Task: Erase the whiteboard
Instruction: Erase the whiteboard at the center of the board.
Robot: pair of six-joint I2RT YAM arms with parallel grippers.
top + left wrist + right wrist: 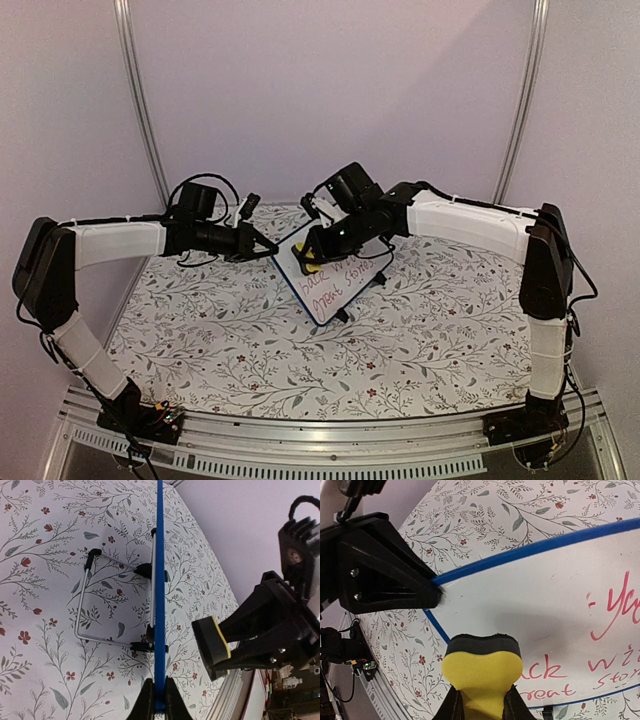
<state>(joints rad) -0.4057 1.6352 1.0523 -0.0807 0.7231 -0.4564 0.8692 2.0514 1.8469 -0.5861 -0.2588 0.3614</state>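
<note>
The whiteboard [330, 280] stands tilted on its wire stand at the table's middle back, with a blue frame and red writing [615, 610]. My left gripper [268, 247] is shut on the board's upper left edge; in the left wrist view the blue edge [160, 580] runs straight up from between my fingers [159, 705]. My right gripper [312, 262] is shut on a yellow sponge eraser with a black pad [482, 667]. The pad faces the board's left part, which is blank white [520, 595]. The eraser also shows in the left wrist view [212, 647], a little off the board.
The table has a floral cloth [250, 340]. The board's wire stand [95, 605] with black feet rests on the cloth behind the board. A metal rail [320, 455] runs along the near edge. Straight poles [140, 100] stand at the back.
</note>
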